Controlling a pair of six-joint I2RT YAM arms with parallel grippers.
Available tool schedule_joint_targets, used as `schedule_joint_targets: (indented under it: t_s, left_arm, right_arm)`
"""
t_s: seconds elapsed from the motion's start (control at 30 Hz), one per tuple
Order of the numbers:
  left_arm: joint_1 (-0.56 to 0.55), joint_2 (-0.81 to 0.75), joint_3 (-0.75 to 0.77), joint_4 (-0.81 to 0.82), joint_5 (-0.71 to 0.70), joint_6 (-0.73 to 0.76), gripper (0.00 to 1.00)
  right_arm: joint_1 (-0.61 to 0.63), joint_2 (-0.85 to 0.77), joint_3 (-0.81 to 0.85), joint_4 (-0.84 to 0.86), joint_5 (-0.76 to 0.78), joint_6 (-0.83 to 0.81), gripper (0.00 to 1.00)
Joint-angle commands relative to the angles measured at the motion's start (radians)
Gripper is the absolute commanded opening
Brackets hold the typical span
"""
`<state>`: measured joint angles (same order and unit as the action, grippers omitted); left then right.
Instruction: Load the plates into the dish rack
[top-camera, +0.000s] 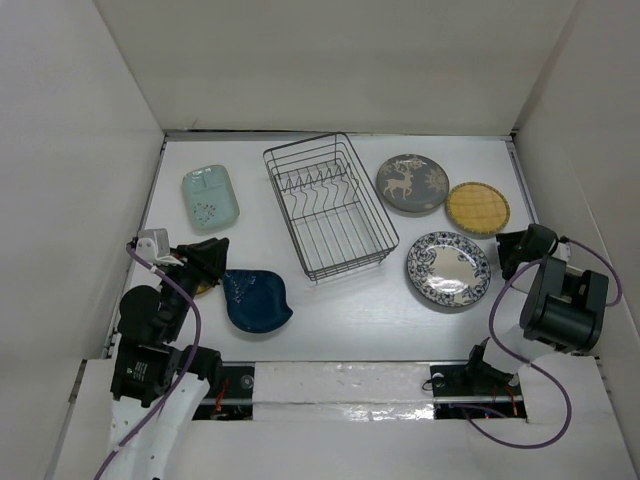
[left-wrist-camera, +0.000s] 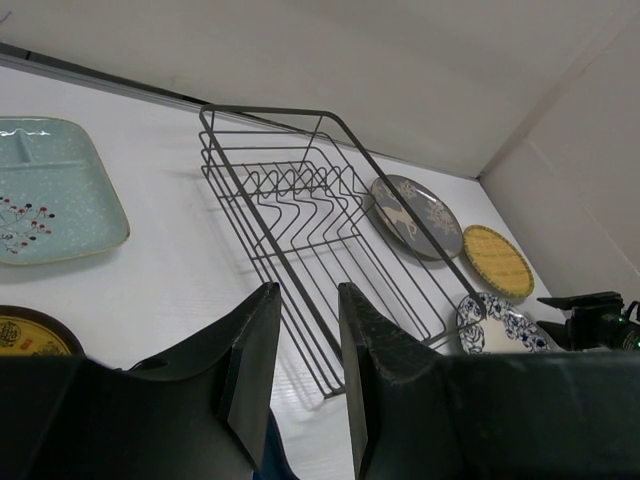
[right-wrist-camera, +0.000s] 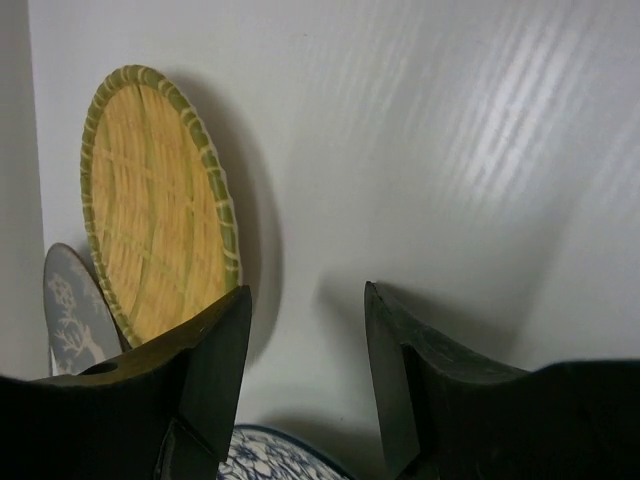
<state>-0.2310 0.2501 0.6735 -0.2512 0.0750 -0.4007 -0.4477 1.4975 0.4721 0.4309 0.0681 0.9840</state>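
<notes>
The dark wire dish rack (top-camera: 330, 205) stands mid-table with no plate in it; it also shows in the left wrist view (left-wrist-camera: 300, 190). On the table lie the mint dish (top-camera: 210, 196), the dark blue leaf dish (top-camera: 255, 300), the grey deer plate (top-camera: 412, 183), a yellow plate (top-camera: 477, 208) and the blue-and-white plate (top-camera: 448, 270). My left gripper (top-camera: 210, 258) hovers at the leaf dish's left edge, jaws narrowly apart and empty (left-wrist-camera: 308, 295). A second yellow plate (left-wrist-camera: 25, 335) lies partly under it. My right gripper (top-camera: 508, 252) is open and empty (right-wrist-camera: 305, 295) between the yellow plate (right-wrist-camera: 155, 200) and the patterned plate (right-wrist-camera: 270, 455).
White walls close the table on the left, back and right. The right arm's body (top-camera: 565, 300) and purple cables sit near the right wall. The mint dish (left-wrist-camera: 50, 190) lies left of the rack; the deer plate (left-wrist-camera: 415, 215) lies right of it.
</notes>
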Motion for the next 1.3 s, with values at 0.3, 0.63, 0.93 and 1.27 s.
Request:
schedule_joint_targets:
  t_s: [0.3, 0.63, 0.93, 1.27]
  left_arm:
    - [-0.008, -0.005, 0.005, 0.032, -0.024, -0.003, 0.27]
    - [-0.008, -0.02, 0.006, 0.021, -0.067, -0.007, 0.26]
    - [-0.008, -0.014, 0.005, 0.024, -0.067, -0.006, 0.26]
    - [-0.008, -0.002, -0.002, 0.027, -0.067, -0.01, 0.26]
  right_arm:
    - [-0.048, 0.245, 0.178, 0.193, -0.292, 0.073, 0.54]
    - [-0.057, 0.362, 0.143, 0.437, -0.375, 0.28, 0.19]
    - [0.004, 0.019, 0.071, 0.381, -0.182, 0.185, 0.0]
    - [0.459, -0.313, 0.345, 0.068, 0.14, -0.269, 0.0]
